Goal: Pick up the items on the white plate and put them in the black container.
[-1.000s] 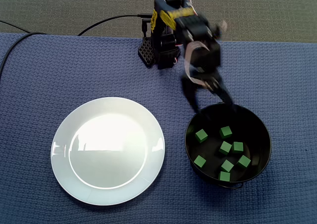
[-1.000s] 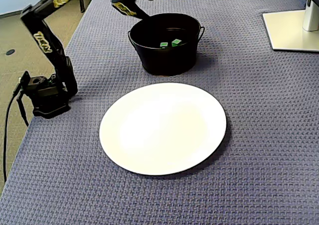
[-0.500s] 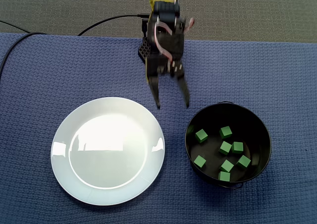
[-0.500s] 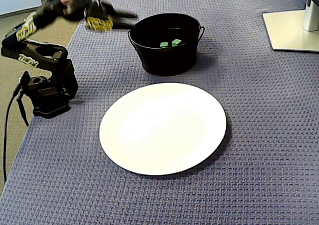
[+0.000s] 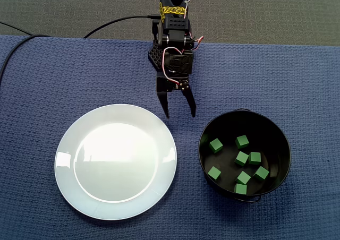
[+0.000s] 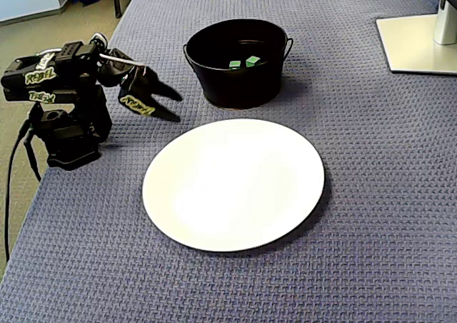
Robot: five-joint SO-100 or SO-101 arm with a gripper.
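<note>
Fingers: apart, empty, over the worktop between plate and container. Plate: bare. Cubes: eight, all inside container. Task: apparently complete; nothing left.

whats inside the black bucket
In a fixed view, eight green cubes lie loose on the bottom of the black bucket, and nothing else shows inside. In a fixed view, only two cubes show; the near wall covers the rest.

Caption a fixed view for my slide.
Open hand near the empty plate; green cubes all in the black pot.
</note>
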